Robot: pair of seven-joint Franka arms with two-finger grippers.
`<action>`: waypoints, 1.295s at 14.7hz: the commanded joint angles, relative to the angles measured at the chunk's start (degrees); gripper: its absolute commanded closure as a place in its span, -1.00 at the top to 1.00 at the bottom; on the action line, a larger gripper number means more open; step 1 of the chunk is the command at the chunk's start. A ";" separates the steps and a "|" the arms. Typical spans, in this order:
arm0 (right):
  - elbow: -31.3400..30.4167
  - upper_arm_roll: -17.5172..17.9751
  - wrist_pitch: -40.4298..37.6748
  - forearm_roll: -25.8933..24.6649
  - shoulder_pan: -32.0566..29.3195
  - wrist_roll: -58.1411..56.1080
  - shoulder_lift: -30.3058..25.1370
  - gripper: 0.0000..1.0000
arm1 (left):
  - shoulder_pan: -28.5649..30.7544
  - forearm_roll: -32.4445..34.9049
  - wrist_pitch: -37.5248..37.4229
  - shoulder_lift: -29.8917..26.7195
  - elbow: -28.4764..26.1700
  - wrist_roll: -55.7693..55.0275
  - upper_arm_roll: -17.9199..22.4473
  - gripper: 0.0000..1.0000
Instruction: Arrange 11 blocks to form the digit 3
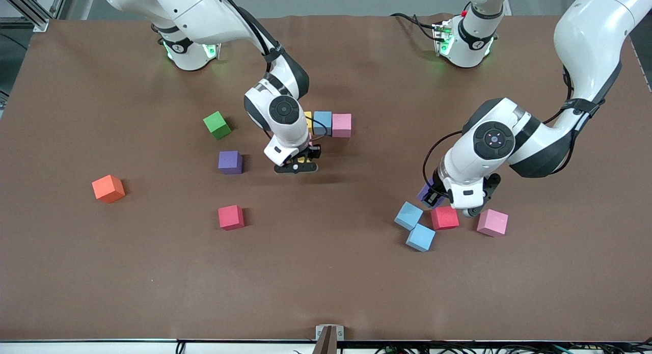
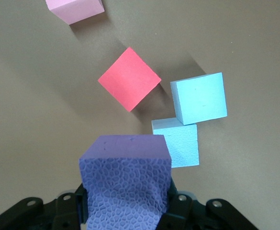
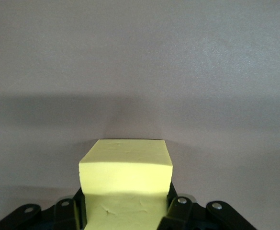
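A short row of blocks lies mid-table: a yellow block [image 1: 307,116] half hidden by the right arm, then light blue [image 1: 322,123] and pink [image 1: 341,125]. My right gripper [image 1: 296,164] [image 3: 125,208] hangs low beside that row, shut on a yellow block [image 3: 125,175]. My left gripper [image 1: 434,197] [image 2: 125,206] is shut on a purple block [image 2: 125,177] [image 1: 424,193] over a cluster toward the left arm's end: two light blue blocks [image 1: 408,215] [image 1: 420,237], a red one [image 1: 444,217] [image 2: 129,79] and a pink one [image 1: 492,222]. Another purple block [image 1: 230,162] and a red block [image 1: 231,217] lie apart.
A green cube [image 1: 217,125] sits beside the loose purple block, toward the right arm's base. An orange cube [image 1: 108,188] lies toward the right arm's end of the brown table [image 1: 326,282].
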 commanded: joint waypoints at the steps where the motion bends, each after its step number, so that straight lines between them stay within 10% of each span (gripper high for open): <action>1: -2.49 -0.43 0.57 -0.39 0.82 1.49 -2.20 -0.98 | -0.30 -1.23 -1.53 -0.35 0.72 -0.42 -0.30 0.06; 19: -2.94 -0.43 0.48 -0.39 1.78 3.78 -2.20 -0.98 | 0.14 -1.15 -1.89 -0.35 1.25 -0.34 -0.21 0.07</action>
